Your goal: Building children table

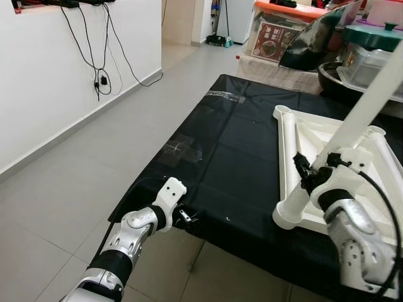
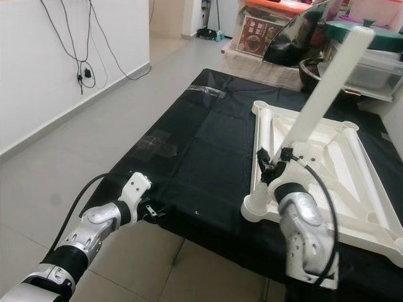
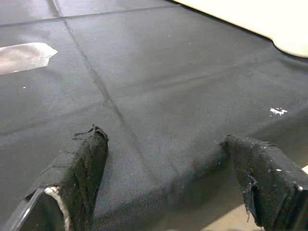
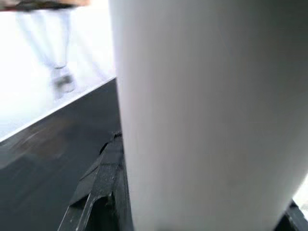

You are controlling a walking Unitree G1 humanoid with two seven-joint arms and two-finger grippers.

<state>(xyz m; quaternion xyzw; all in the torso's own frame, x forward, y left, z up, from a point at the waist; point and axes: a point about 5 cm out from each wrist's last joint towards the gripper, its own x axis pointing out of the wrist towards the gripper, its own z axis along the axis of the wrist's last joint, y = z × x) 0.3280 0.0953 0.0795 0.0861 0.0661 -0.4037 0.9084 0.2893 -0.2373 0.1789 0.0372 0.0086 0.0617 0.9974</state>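
Note:
An upside-down white plastic table top (image 2: 352,170) lies on a black cloth (image 1: 214,145), its ribbed underside and corner sockets facing up. A long white table leg (image 2: 327,82) slants up from near the front left corner socket (image 2: 255,207). My right gripper (image 2: 272,165) is shut on the lower end of that leg, whose surface (image 4: 207,110) looms close in the right wrist view. My left gripper (image 1: 189,219) rests at the front left edge of the cloth, open, with its black fingers (image 3: 82,168) spread over bare fabric.
Boxes and storage bins (image 1: 283,25) stand behind the cloth, beside a dark curved panel (image 1: 315,38). Grey tiled floor (image 1: 94,138) stretches to the left up to a white wall with hanging cables (image 1: 97,75). A strip of tape (image 3: 24,55) sticks to the cloth.

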